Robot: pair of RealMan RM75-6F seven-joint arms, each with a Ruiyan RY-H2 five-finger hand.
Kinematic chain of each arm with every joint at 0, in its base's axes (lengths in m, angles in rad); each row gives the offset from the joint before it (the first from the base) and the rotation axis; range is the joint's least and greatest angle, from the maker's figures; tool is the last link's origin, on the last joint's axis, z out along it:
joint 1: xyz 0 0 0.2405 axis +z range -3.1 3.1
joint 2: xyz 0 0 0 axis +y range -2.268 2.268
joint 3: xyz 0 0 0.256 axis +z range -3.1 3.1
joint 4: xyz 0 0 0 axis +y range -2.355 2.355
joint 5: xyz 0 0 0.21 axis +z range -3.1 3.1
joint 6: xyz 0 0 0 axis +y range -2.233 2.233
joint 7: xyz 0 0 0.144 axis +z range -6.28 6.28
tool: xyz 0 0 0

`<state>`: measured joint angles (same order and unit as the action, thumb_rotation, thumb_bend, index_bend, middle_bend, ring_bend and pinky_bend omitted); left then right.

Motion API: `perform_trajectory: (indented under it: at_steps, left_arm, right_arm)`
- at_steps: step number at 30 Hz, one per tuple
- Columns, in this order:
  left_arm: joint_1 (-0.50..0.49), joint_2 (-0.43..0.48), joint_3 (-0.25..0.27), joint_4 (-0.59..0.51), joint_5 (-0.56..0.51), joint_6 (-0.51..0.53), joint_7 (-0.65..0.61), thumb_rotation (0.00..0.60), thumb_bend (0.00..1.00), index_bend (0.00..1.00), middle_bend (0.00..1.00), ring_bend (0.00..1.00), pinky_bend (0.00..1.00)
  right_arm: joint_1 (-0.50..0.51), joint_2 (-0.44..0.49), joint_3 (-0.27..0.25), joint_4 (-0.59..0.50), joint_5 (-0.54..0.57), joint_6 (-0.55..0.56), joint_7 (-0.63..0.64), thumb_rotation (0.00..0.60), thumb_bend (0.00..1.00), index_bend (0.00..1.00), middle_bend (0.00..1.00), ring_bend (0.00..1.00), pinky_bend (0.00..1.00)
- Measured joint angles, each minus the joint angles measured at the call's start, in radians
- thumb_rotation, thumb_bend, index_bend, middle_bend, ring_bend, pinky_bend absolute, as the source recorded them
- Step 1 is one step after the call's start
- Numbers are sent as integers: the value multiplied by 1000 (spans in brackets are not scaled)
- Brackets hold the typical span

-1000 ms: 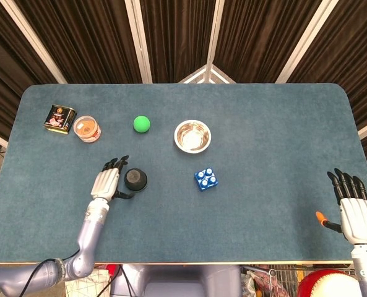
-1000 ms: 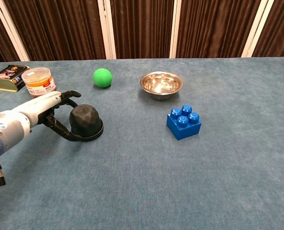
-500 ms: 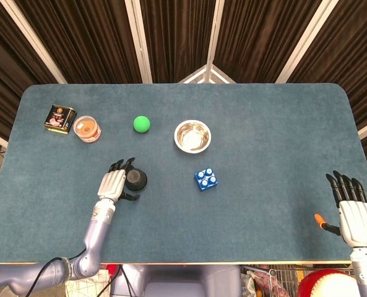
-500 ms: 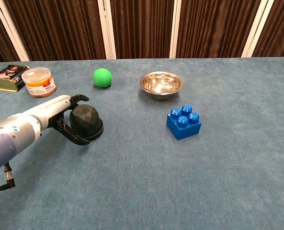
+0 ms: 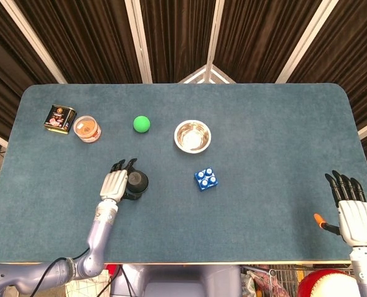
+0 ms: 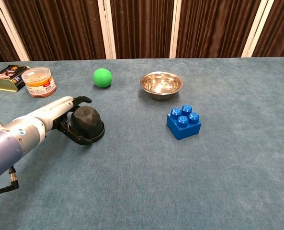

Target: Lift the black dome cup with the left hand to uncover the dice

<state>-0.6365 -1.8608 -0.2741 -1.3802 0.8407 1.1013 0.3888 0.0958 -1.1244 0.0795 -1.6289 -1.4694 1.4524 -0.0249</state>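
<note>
Blue felt table [image 5: 263, 124], dark curtains behind. Left hand [image 6: 65, 115] wraps the black faceted dome cup [image 6: 87, 123], which sits on the felt. Right hand [image 5: 351, 207] idle, fingers spread. Label text on the orange-lidded jar [image 6: 38, 81] and printed tin [image 6: 6, 76] unreadable.

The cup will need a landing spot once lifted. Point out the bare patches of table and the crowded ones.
Bare felt stretches between the blue toy brick and the right hand, and along the near edge. The far-left corner is crowded: the rectangular tin touches the orange-lidded jar. The green ball and steel bowl stand beyond the black dome cup, which the left hand is closing around.
</note>
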Motion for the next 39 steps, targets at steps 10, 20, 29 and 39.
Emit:
perform_trajectory:
  at_steps: [10,20,29,39]
  left_arm:
    - [-3,-2,-1,-1,-3,4,13,600,402,370,371,0,0]
    - [21,113,5,-229,133,150,77,600,403,396,382,0,0]
    - [26,185,79,-248,432,357,399,600,403,396,385,0,0]
    - [45,218,120,-265,545,434,724,600,402,397,397,0,0]
  right_arm:
    - [4,0,2,-1,4,-6,-1,600,233,0,0,0,0]
    - [3,-5,-6,-8,-13,0,-9,600,232,0,0,0,0]
    - [1,-6,-9,-12,-18,4,-12,600,232,0,0,0,0]
    - [2,-8,-10,-13,-19,4,-19,600,233,0,0,0,0]
